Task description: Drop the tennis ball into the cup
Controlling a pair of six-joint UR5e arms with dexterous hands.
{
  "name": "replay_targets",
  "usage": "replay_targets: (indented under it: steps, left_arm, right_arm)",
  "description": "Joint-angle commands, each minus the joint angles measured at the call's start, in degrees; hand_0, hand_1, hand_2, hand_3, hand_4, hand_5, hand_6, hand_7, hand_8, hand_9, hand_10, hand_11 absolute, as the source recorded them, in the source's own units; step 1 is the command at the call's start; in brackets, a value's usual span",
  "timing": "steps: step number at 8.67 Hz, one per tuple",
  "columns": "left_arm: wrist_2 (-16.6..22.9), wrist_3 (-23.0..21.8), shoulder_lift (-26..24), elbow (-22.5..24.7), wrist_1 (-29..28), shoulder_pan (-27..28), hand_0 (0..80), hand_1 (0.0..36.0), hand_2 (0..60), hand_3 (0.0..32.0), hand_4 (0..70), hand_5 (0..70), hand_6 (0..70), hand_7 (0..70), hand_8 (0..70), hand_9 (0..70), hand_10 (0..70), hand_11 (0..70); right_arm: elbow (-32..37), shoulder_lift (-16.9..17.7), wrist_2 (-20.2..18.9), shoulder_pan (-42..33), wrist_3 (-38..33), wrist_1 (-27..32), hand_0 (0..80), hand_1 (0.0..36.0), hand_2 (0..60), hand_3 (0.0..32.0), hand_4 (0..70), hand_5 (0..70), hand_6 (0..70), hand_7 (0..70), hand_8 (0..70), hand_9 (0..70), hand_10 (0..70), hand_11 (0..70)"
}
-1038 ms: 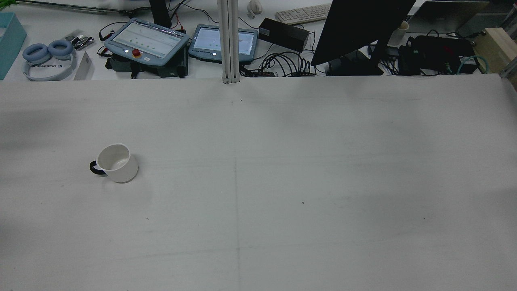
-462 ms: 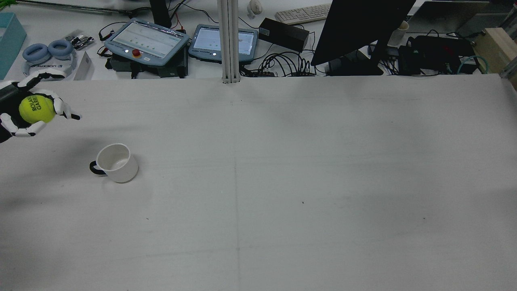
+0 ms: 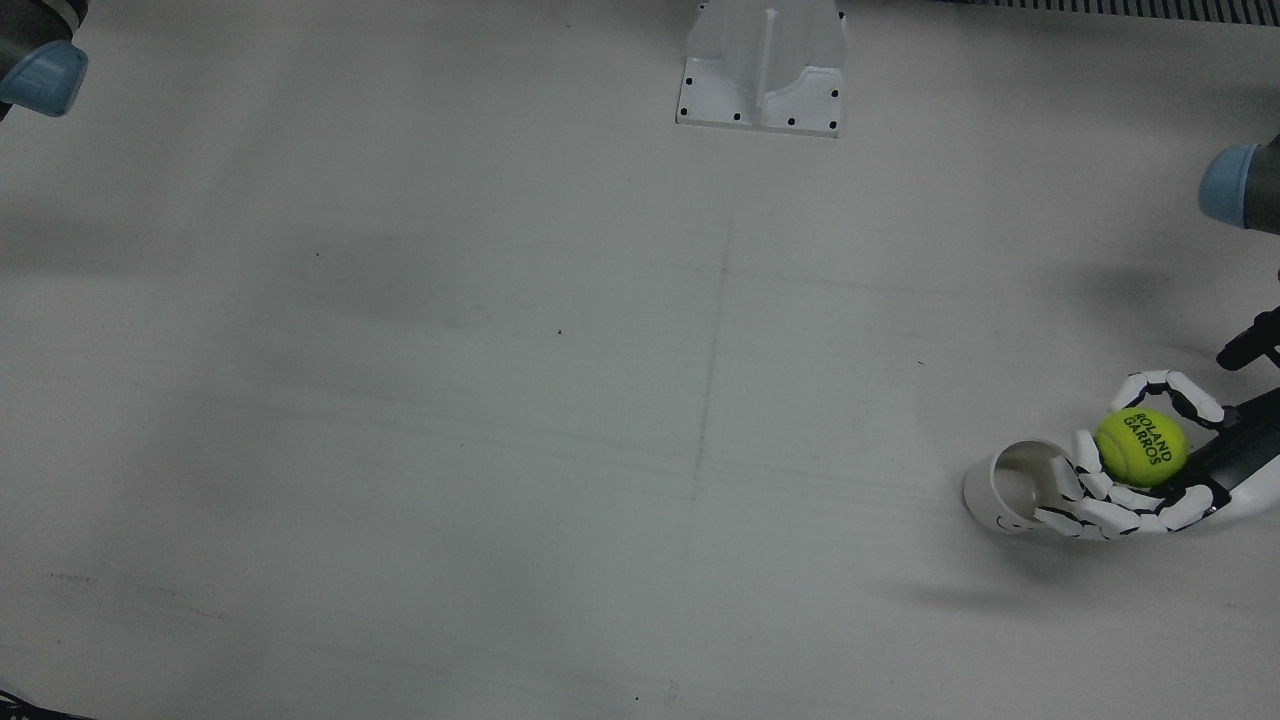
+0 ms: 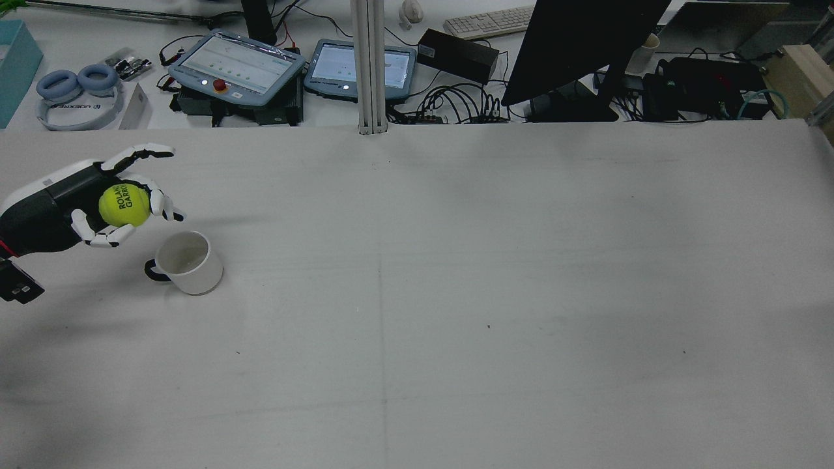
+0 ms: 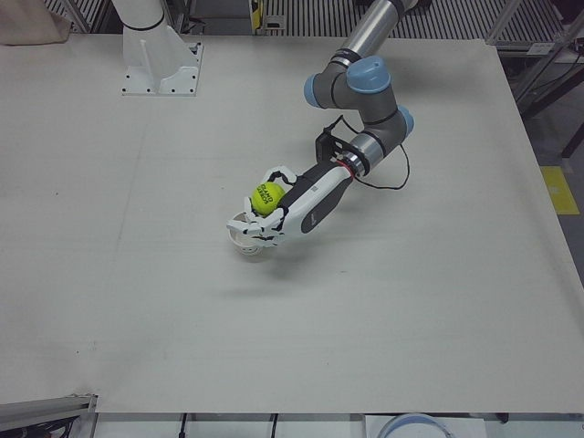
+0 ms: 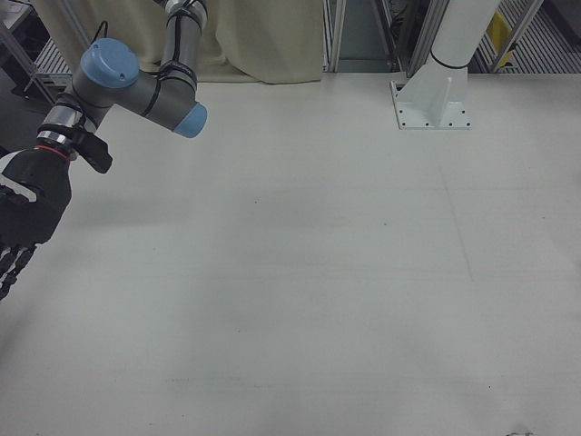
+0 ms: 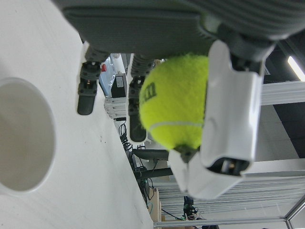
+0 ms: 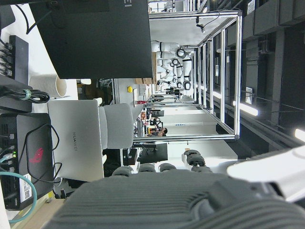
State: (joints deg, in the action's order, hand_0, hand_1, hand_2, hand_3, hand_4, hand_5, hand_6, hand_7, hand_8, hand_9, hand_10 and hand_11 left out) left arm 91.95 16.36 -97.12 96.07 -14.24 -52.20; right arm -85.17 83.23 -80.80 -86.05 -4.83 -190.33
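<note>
My left hand (image 4: 98, 208) is shut on a yellow-green tennis ball (image 4: 124, 204) printed "ROLAND GARROS". It hovers above the table, just left of and behind a white cup (image 4: 189, 262) with a black handle, which stands upright and empty. From the front, the ball (image 3: 1141, 447) sits right of the cup (image 3: 1005, 490), and the fingers (image 3: 1085, 515) overlap the cup's rim. In the left hand view the ball (image 7: 176, 100) is offset from the cup's mouth (image 7: 24, 136). My right hand (image 6: 23, 218) hangs at the right-front view's left edge, fingers straight, holding nothing.
A white post base (image 3: 762, 70) is bolted at the table's robot-side edge. Beyond the far edge lie two teach pendants (image 4: 238, 65), headphones (image 4: 78, 91), a dark monitor (image 4: 580, 45) and cables. The left arm's elbow (image 5: 360, 82) reaches over the table.
The left hand with the ball came in from the rear view's left edge and moved right and nearer, up to the cup. The cup has not moved.
</note>
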Motion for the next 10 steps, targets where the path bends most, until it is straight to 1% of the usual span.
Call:
replay_targets:
  steps: [1,2,3,4,5,6,7,8,9,10]
  left_arm:
    - [0.0,0.2,-1.1,-2.0,-1.0,0.7,80.0,36.0,51.1,30.4,4.1,29.6,69.9,61.0,39.3,34.4,16.3,27.2]
    - [0.0,0.4,-1.1,-1.8,-1.0,0.7,80.0,36.0,48.2,31.2,0.4,29.1,70.0,39.6,33.2,20.7,15.1,25.4]
    - [0.0,0.4,-1.2,-1.7,-1.0,0.7,74.0,35.9,43.4,32.0,0.0,22.7,48.2,23.0,22.7,9.4,12.6,21.5]
    - [0.0,0.4,-1.3,-1.8,-1.0,0.8,62.7,33.1,37.7,32.0,0.0,18.6,34.2,17.3,18.0,5.5,10.6,18.3]
    - [0.0,0.3,-1.3,-1.8,-1.0,0.7,60.3,30.8,36.6,32.0,0.0,18.9,38.0,14.7,18.1,4.3,10.2,17.6]
    - [0.0,0.2,-1.2,-1.8,-1.0,0.6,58.5,28.9,37.2,31.4,0.0,19.9,45.4,13.0,19.1,3.3,9.9,16.9]
    - [0.1,0.0,-1.2,-1.6,-1.0,0.6,58.1,28.3,37.3,31.4,0.0,20.5,49.3,12.5,19.6,3.0,9.8,16.7]
    - [0.0,-0.9,-0.7,-1.8,-1.0,0.0,57.8,29.0,35.0,31.6,0.0,17.4,33.8,15.3,16.5,3.4,9.7,16.5]
    - [0.0,-3.4,-0.3,-2.8,-0.4,-5.2,57.8,28.9,35.9,31.4,0.0,18.1,37.7,14.7,17.2,3.2,9.6,16.4]
    - [0.5,-3.8,-0.3,-4.4,-0.5,-13.4,58.6,29.6,36.4,30.4,0.0,18.0,37.7,15.4,17.1,3.5,9.8,16.7]
  right_arm:
    - [-0.1,0.0,0.0,0.0,0.0,0.0,0.0,0.0,0.0,0.0,0.0,0.0,0.0,0.0,0.0,0.0,0.0,0.0]
    - [-0.1,0.0,0.0,0.0,0.0,0.0,0.0,0.0,0.0,0.0,0.0,0.0,0.0,0.0,0.0,0.0,0.0,0.0]
    - [-0.1,0.0,0.0,-0.1,0.0,0.0,0.0,0.0,0.0,0.0,0.0,0.0,0.0,0.0,0.0,0.0,0.0,0.0]
    - [-0.1,0.0,0.0,0.0,0.0,0.0,0.0,0.0,0.0,0.0,0.0,0.0,0.0,0.0,0.0,0.0,0.0,0.0]
    - [-0.1,0.0,0.0,0.0,0.0,0.0,0.0,0.0,0.0,0.0,0.0,0.0,0.0,0.0,0.0,0.0,0.0,0.0]
    - [-0.1,0.0,0.0,0.0,0.0,0.0,0.0,0.0,0.0,0.0,0.0,0.0,0.0,0.0,0.0,0.0,0.0,0.0]
    - [-0.1,0.0,0.0,0.0,0.0,0.0,0.0,0.0,0.0,0.0,0.0,0.0,0.0,0.0,0.0,0.0,0.0,0.0]
    - [-0.1,0.0,0.0,0.0,0.0,0.0,0.0,0.0,0.0,0.0,0.0,0.0,0.0,0.0,0.0,0.0,0.0,0.0]
    - [-0.2,0.0,0.0,0.0,0.0,0.0,0.0,0.0,0.0,0.0,0.0,0.0,0.0,0.0,0.0,0.0,0.0,0.0]
    - [-0.3,0.0,0.0,-0.1,0.1,0.0,0.0,0.0,0.0,0.0,0.0,0.0,0.0,0.0,0.0,0.0,0.0,0.0]
